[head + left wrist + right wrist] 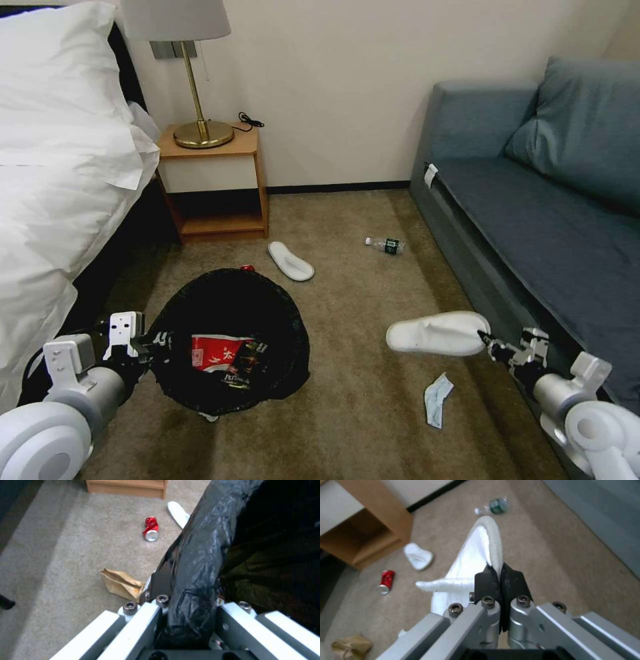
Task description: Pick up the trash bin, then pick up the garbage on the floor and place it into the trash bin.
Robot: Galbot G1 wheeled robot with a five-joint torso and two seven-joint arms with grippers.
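Held: bin (230,340) by its rim in my closed left gripper (155,341), low left; slipper (437,332) pinched at one thin edge in my closed right gripper (485,341), well right of bin — risk: slipper slips free

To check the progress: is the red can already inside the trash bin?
No, the red can lies on the carpet outside the trash bin.

- Head camera is looking forward and down from high up, taking in carpet (360,400), nightstand (213,187) and sofa (533,220).
- Both wrist cameras are peering along their fingers from close in, sharing the red can (150,528) and far slipper (417,556).
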